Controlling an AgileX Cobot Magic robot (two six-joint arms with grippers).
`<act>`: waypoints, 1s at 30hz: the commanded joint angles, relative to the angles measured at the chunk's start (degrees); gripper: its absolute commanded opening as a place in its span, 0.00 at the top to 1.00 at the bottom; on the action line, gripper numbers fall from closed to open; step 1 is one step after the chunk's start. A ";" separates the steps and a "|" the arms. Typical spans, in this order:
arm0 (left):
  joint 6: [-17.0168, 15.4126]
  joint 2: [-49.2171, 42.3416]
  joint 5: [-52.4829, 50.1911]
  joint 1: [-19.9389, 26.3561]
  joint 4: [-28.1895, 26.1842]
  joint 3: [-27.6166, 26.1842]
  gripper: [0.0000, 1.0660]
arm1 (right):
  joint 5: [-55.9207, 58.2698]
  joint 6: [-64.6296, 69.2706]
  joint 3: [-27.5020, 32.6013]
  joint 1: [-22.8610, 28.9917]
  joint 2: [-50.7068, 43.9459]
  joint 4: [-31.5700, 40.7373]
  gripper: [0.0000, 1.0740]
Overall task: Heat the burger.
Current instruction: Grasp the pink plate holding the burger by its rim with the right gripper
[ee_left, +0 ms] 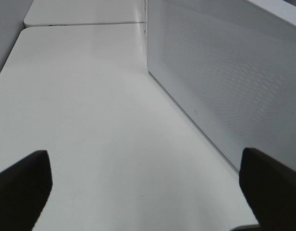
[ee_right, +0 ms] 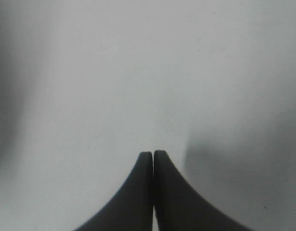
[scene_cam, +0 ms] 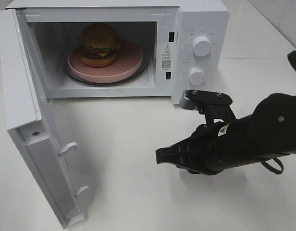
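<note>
The burger (scene_cam: pixel 100 44) stands on a round pink plate (scene_cam: pixel 129 65) inside the open white microwave (scene_cam: pixel 201 19). The microwave door (scene_cam: pixel 30 144) is swung wide open toward the front left. Out in front of the microwave, low over the white table, my right gripper (scene_cam: pixel 160 157) is shut with nothing in it; the right wrist view shows its two fingers pressed together (ee_right: pixel 153 155) over bare table. My left gripper (ee_left: pixel 145 166) is open, its two dark fingertips (ee_left: pixel 23 183) wide apart over the table beside a perforated white microwave panel (ee_left: pixel 225 82). The left arm does not show in the exterior high view.
Two white knobs (scene_cam: pixel 201 46) sit on the microwave's right-hand control panel. The open door (scene_cam: pixel 66 149) juts out over the left part of the table with its latch hooks facing right. The white table (scene_cam: pixel 129 192) stretches between the door and my right arm.
</note>
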 commanded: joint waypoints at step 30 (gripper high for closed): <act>-0.11 -0.97 -0.52 0.11 -0.40 0.11 0.08 | 55.81 -66.23 -31.00 0.17 -2.98 -34.84 0.95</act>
